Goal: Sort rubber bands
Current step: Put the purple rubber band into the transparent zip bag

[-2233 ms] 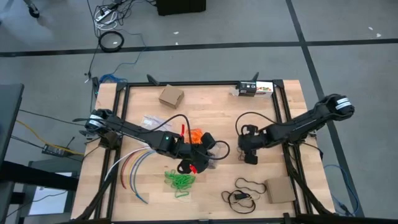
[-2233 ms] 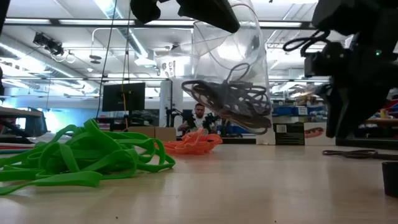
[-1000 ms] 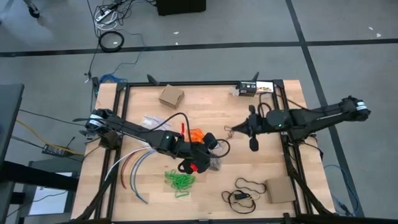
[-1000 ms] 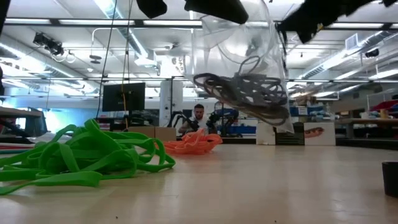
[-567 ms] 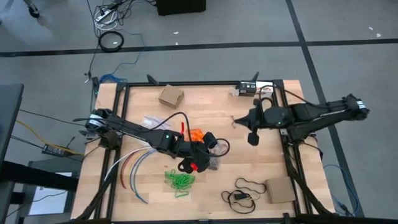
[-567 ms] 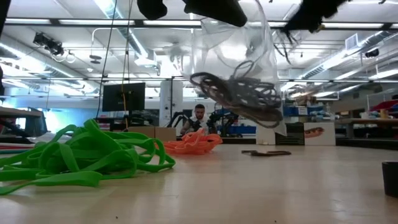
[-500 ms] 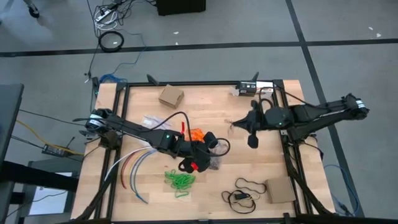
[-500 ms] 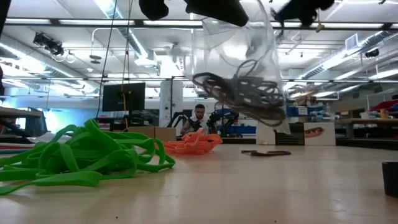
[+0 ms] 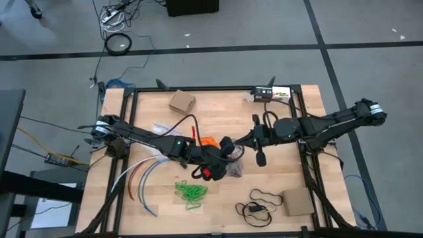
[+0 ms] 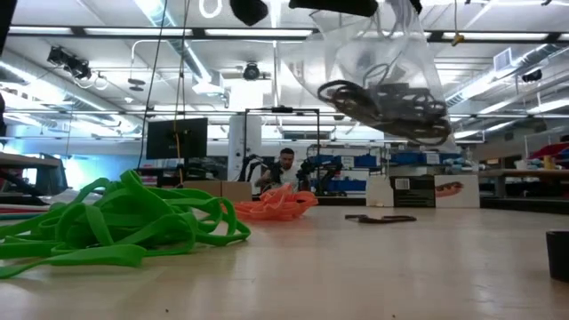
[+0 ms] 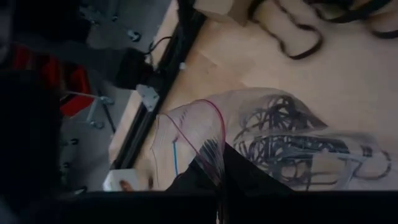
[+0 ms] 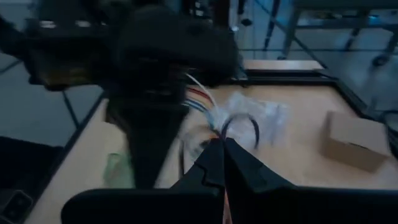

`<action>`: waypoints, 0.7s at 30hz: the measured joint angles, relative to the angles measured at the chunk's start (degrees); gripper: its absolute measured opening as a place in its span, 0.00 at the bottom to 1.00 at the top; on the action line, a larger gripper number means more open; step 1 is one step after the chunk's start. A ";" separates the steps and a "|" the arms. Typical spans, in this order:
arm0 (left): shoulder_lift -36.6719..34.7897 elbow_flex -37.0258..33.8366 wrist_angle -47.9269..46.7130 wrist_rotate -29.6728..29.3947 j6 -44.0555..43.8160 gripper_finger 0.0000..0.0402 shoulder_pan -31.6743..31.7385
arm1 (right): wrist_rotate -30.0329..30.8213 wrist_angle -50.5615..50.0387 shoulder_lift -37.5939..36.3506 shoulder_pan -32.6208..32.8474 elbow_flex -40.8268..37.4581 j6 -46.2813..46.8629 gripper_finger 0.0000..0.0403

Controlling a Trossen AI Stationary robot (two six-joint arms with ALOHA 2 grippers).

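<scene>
My left gripper is shut on a clear plastic bag with dark rubber bands inside, held above the table's middle. My right gripper is shut just to the right of the bag, and a thin dark band loops out from its tips. The green rubber bands lie in a heap on the near side. The orange ones lie in a heap beside the left arm. One dark band lies loose on the table. My left gripper pinches the gathered top edge of the bag, at its red seal line, between both fingers. The bag hangs below the fingers, clear of the table, with the dark bands sagging in its bottom. My right gripper pinches the thin dark band at its fingertips, reaching roughly level from the table's right side. The loop sticks out beyond the tips, clear of the table.
Cardboard boxes stand at the far left and near right. A black cord loop lies near the front edge and coloured cables at the left. Flat clear bags lie behind the left arm. A person shows far behind.
My right gripper has swung up and then toward the table's left, up to the bag. One dark band has fallen to the table. My left gripper has tipped and carried the bag a little up and toward the right gripper.
</scene>
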 joint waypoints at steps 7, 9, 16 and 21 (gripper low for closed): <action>0.00 0.00 0.64 -1.41 2.60 0.01 0.08 | -2.31 -0.68 1.09 1.54 0.00 2.96 0.00; 0.00 0.00 1.19 -1.59 2.76 0.01 0.08 | -3.03 -2.84 0.63 1.66 0.00 4.15 0.00; 0.02 0.00 2.15 -2.67 4.07 0.01 0.03 | -8.12 -9.57 0.69 1.68 0.00 8.31 0.00; 0.02 0.00 2.35 -3.07 4.10 0.01 -0.04 | -9.47 -12.97 0.71 2.49 0.00 7.72 0.02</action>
